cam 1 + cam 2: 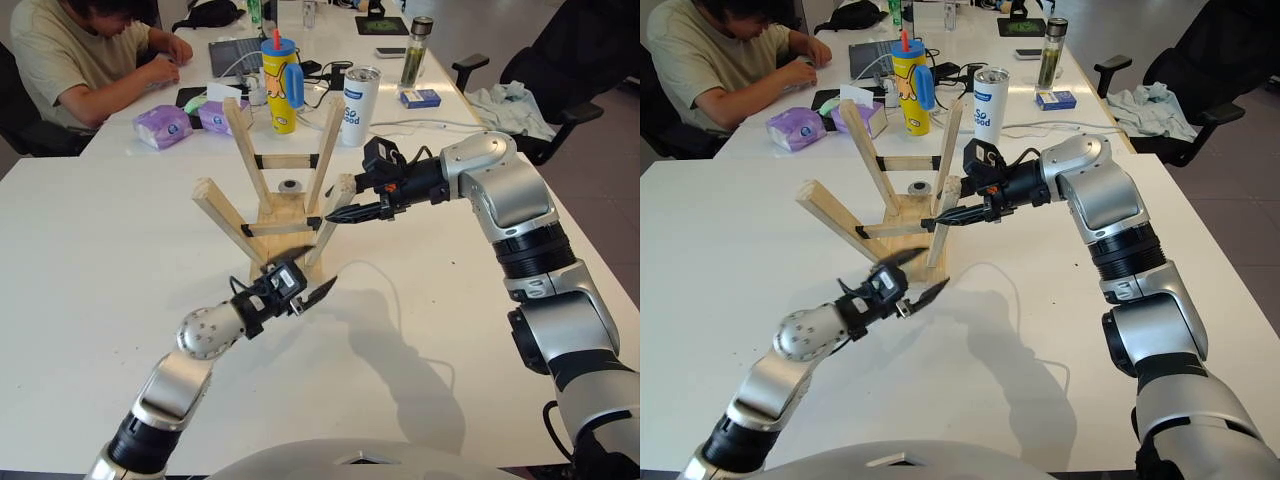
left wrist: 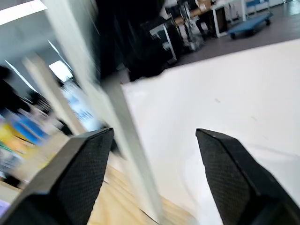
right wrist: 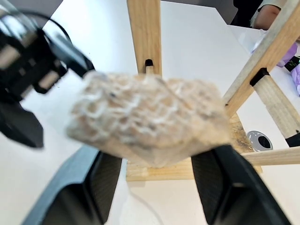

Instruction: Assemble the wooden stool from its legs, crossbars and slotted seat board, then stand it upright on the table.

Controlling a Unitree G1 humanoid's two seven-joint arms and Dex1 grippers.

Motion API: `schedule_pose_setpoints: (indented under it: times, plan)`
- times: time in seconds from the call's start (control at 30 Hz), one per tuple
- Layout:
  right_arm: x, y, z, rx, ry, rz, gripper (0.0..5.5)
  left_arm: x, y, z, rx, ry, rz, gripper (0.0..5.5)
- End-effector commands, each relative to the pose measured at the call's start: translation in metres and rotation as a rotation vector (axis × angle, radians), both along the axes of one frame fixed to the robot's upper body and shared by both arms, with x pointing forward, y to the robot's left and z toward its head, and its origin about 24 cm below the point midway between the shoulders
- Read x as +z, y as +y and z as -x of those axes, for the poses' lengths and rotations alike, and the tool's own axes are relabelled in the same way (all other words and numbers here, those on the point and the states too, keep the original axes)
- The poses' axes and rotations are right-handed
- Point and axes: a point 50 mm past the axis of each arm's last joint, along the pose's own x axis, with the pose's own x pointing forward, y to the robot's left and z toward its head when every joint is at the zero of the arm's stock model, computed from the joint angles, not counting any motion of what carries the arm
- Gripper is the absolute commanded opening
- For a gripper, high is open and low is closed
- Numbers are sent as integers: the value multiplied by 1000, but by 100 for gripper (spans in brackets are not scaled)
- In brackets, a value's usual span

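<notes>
Wooden stool [image 1: 275,215], already joined, upside down near the middle of the table [image 1: 100,260]: seat board [image 1: 272,240] down, four splayed legs up, crossbars [image 1: 285,160] between them. Right hand [image 1: 335,215] clamped across the near right leg [image 1: 322,245] just under its top end. Left hand [image 1: 925,273] apart, moving fast well above the near edge of the seat board, touching nothing. Looks light, stiff and dry, unlikely to slip, though pressed-in joints may loosen if levered by one leg. Best taken by two legs close to the seat board, or by the board's edges, for turning over.
</notes>
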Motion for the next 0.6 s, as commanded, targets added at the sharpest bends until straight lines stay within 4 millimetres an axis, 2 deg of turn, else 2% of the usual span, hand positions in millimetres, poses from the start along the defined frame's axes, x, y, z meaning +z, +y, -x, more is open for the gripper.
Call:
schedule_pose_setpoints:
  times: [0.03,0.13,0.2,0.23,0.27,0.3,0.33,0.4,0.43,0.47,0.6]
  plan:
    - [-26,-5,1,-56,83,82,205,47,14,-12,280,-383,-104,325]
    - [-29,-3,0,-52,91,85,205,53,8,-31,388,-445,-204,325]
    - [-30,0,0,-44,92,87,205,41,1,-43,406,-409,-286,325]
    - [-30,1,-1,-38,92,88,205,21,-2,-50,403,-329,-369,325]
    - [-31,2,-1,-35,92,89,205,-12,-6,-53,361,-201,-465,325]
    - [-31,4,-2,-29,92,89,205,-54,-7,-52,314,-64,-631,325]
    - [-31,7,-2,-22,90,91,205,-89,-3,-42,269,65,-711,325]
    - [-31,9,-3,-14,89,93,205,-125,5,-28,216,197,-841,325]
    - [-32,8,-4,-17,89,93,205,-128,5,-27,204,222,-833,325]
    - [-32,7,-4,-20,90,93,205,-119,5,-33,222,198,-808,325]
    - [-34,6,-4,-29,90,89,205,-48,-3,-62,335,55,-438,325]
